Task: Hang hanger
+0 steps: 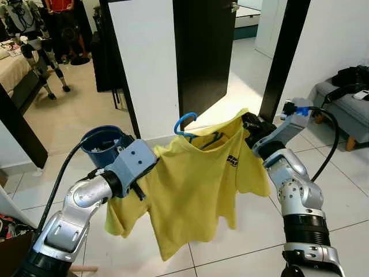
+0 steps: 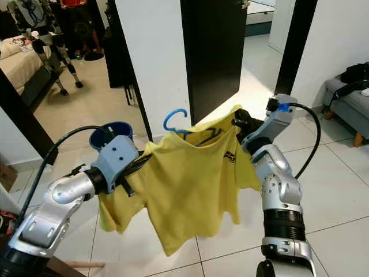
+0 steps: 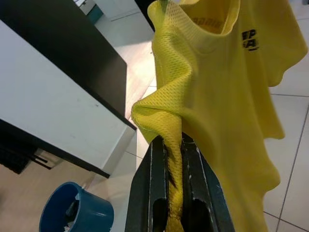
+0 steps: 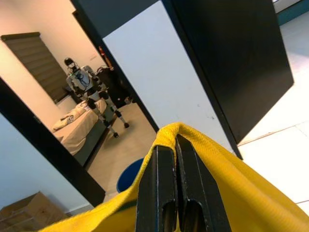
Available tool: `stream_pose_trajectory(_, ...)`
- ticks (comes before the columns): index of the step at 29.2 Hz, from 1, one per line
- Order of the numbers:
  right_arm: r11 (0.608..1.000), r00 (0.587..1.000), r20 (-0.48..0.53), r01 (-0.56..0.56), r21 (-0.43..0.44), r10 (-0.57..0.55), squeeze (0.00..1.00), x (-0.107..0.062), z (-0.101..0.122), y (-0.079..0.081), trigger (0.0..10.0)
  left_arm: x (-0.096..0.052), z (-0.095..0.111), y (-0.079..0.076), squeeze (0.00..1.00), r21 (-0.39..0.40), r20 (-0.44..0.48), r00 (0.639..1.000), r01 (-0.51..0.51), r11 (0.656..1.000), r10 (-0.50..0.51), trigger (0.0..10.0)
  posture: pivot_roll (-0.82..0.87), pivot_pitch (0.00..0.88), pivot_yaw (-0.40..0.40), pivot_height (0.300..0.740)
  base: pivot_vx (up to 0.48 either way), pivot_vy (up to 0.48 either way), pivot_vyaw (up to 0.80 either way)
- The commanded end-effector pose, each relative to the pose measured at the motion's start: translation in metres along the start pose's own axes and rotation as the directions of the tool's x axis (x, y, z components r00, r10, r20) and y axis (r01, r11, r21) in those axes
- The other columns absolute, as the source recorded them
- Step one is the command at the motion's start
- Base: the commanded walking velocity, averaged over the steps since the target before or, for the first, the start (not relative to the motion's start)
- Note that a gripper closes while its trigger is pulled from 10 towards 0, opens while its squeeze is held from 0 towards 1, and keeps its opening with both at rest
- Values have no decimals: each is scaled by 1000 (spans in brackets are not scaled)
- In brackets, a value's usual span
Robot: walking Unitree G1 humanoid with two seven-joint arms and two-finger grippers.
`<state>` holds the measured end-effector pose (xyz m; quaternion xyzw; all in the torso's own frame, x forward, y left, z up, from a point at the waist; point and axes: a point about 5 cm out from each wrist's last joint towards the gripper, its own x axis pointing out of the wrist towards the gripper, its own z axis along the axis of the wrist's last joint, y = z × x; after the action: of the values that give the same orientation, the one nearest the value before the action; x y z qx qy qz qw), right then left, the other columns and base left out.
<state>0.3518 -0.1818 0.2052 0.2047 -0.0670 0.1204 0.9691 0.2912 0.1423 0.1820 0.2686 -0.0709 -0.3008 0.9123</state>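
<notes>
So that the yellow shirt (image 1: 199, 184) hangs spread at chest height, I pinch one shoulder in my left gripper (image 3: 175, 193) and the other in my right gripper (image 4: 175, 159) — its blue hanger (image 1: 185, 124) hook stands free above the collar, ready for a rail.

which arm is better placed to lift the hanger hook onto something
Left, tentatively. The left gripper pinches the yellow shirt at the shoulder nearer the blue hanger hook; the right gripper clamps fabric further out.
</notes>
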Motion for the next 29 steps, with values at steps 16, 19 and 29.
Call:
stream_pose_trajectory(16,968,964,-100,-241,67,247,0,-1,-29,57,0,4,9,1,0,-65,89,996,-27,998,33,10000,-84,0,42,740,0,0,0)
stream_pose_trajectory(19,956,951,-111,-281,86,289,0,-5,-29,62,0,4,6,3,0,-68,78,996,-47,997,53,10000,-88,0,42,740,0,0,0)
stream_pose_trajectory(29,898,903,-58,-413,151,425,0,-12,-15,82,0,3,-3,2,0,-49,45,999,1,999,1,10000,-105,0,49,740,0,0,0)
